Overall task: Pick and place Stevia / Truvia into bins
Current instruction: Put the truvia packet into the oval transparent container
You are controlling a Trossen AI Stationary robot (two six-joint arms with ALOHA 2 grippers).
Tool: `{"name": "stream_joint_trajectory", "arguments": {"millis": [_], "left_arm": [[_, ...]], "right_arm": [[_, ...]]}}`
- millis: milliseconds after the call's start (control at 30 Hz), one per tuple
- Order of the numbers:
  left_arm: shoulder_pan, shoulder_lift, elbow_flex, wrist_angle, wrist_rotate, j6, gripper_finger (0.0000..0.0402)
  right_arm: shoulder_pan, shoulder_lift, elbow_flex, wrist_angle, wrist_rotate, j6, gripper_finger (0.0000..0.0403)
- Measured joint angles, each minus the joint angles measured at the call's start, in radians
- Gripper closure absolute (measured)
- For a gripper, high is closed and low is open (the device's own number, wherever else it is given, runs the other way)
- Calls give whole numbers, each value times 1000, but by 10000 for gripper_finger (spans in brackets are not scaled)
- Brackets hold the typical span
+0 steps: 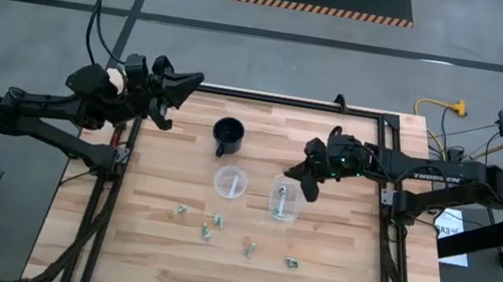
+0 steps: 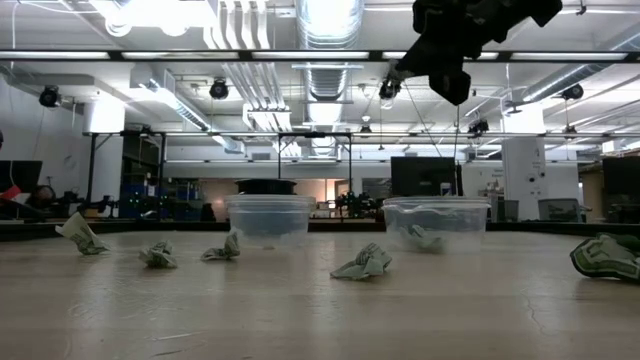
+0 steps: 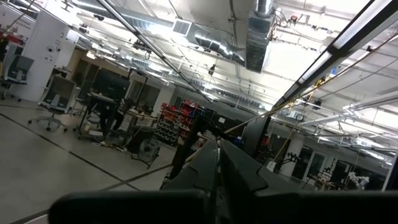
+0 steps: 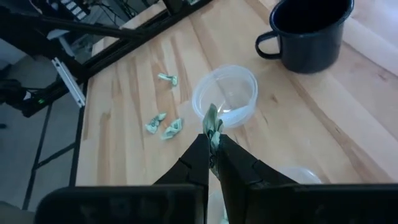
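My right gripper (image 1: 310,179) (image 4: 211,152) hangs raised above the table, by the far-right side of the right-hand clear cup (image 1: 283,199) (image 2: 436,222), and is shut on one green-and-white packet (image 4: 212,124). That cup has a packet (image 2: 425,238) lying in it. The other clear cup (image 1: 231,180) (image 4: 225,99) stands to its left. Several crumpled packets (image 1: 207,230) (image 2: 365,262) lie on the wood nearer the near edge. My left gripper (image 1: 167,87) (image 3: 217,171) waits raised at the table's far left corner, fingers shut. My right gripper pinches the packet between its two fingertips (image 4: 200,155). The packet's crumpled end (image 4: 212,119) sticks out past the tips. It is lifted clear of the table and the cups.
A black mug with a handle (image 1: 228,135) (image 4: 308,31) stands beyond the left cup, toward the far edge. Black frame rails (image 1: 386,152) run along the table's far and side edges. Bare wood (image 1: 179,150) lies left of the cups.
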State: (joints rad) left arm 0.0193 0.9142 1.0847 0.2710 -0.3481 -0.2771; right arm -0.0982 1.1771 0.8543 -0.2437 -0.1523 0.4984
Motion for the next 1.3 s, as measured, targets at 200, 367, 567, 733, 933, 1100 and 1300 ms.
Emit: {"name": "stream_joint_trajectory", "arguments": {"millis": [200,367,567,733,933,1100,1300], "left_arm": [[0,1,0,-1,0,2,400],[0,2,0,-1,0,4,400],[0,3,0,0,0,4,400],[0,7,0,-1,0,4,400],[0,7,0,-1,0,4,400],[0,7,0,0,0,4,400],[0,7,0,-1,0,4,400]], "right_arm": [[0,2,0,-59,-2,-7,390],[0,-4,0,-109,-25,-8,390],[0,-4,1,-118,-42,-16,363],[-1,-4,1,-119,-40,-19,300],[0,-4,1,-120,-40,-19,236],[1,-4,2,-123,-159,-20,213],[45,-4,2,-126,-268,-60,215]]}}
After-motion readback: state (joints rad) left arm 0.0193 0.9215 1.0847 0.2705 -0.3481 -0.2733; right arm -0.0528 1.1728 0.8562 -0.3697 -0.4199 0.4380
